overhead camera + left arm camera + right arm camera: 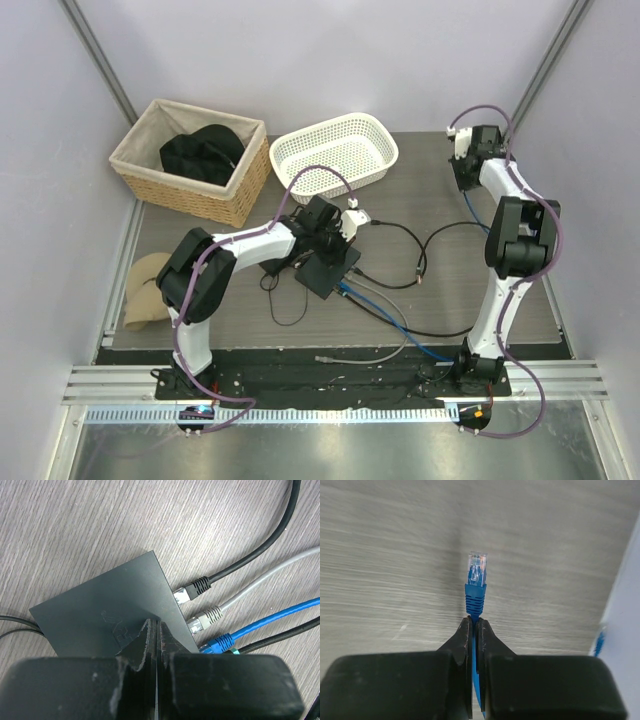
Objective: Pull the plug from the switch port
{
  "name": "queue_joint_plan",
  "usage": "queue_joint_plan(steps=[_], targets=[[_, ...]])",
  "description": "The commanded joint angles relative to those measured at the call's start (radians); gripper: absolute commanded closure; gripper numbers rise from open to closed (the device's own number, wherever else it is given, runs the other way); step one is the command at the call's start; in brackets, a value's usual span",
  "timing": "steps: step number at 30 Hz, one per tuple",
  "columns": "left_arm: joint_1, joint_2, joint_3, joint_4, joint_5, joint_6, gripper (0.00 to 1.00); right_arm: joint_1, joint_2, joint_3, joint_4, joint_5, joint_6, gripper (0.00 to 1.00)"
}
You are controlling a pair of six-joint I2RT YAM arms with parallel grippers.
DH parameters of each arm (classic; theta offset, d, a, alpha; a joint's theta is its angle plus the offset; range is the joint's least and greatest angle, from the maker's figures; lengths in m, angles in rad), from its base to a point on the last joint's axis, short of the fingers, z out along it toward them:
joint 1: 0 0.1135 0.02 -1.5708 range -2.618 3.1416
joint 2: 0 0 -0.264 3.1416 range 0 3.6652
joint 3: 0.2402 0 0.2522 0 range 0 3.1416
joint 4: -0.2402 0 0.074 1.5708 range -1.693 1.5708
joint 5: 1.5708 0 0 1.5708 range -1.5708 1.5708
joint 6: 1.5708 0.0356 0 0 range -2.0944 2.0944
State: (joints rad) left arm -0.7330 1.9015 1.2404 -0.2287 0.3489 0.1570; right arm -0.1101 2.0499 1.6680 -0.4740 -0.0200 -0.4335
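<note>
The switch (pixel 330 272) is a flat black box mid-table; it also shows in the left wrist view (pixel 105 615). A black plug (pixel 192 590), a grey plug (pixel 205 620) and a blue plug (pixel 218 643) sit in its sockets. My left gripper (pixel 332 250) (pixel 156 629) is shut and empty, its tips over the switch's top near the socket edge. My right gripper (pixel 466 172) (pixel 474 625) is at the far right, shut on a blue cable just behind its free blue plug (pixel 476 580), held above the table away from the switch.
A wicker basket (pixel 190 165) holding a dark item stands at the back left, with a white plastic basket (pixel 335 150) beside it. A tan object (pixel 145 290) lies at the left edge. Black, grey and blue cables (pixel 400 320) loop across the table right of the switch.
</note>
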Motion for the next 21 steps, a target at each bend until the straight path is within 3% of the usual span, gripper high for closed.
queue_joint_plan(steps=[1, 3, 4, 7, 11, 15, 21], targets=[[-0.003, 0.024, -0.045, -0.096, -0.037, 0.004, 1.00, -0.008, 0.062, 0.088, 0.040, 0.080, 0.050, 0.95], [-0.002, 0.019, -0.053, -0.100, -0.041, 0.007, 1.00, -0.008, 0.075, 0.133, 0.020, 0.034, 0.081, 0.79], [-0.003, 0.016, -0.055, -0.107, -0.045, 0.009, 1.00, -0.007, 0.056, 0.140, -0.003, -0.035, 0.094, 0.67], [0.003, 0.001, -0.053, -0.129, -0.053, 0.032, 1.00, 0.009, -0.012, 0.105, -0.003, -0.192, 0.136, 0.51], [0.035, -0.034, -0.050, -0.155, -0.050, 0.055, 1.00, 0.055, -0.161, 0.030, 0.005, -0.343, 0.186, 0.39], [0.098, -0.073, -0.032, -0.182, 0.011, 0.050, 1.00, 0.110, -0.265, -0.083, 0.000, -0.434, 0.324, 0.38], [0.194, -0.061, 0.065, -0.297, 0.158, -0.063, 0.98, 0.280, -0.466, -0.327, -0.015, -0.501, 0.346, 0.32]])
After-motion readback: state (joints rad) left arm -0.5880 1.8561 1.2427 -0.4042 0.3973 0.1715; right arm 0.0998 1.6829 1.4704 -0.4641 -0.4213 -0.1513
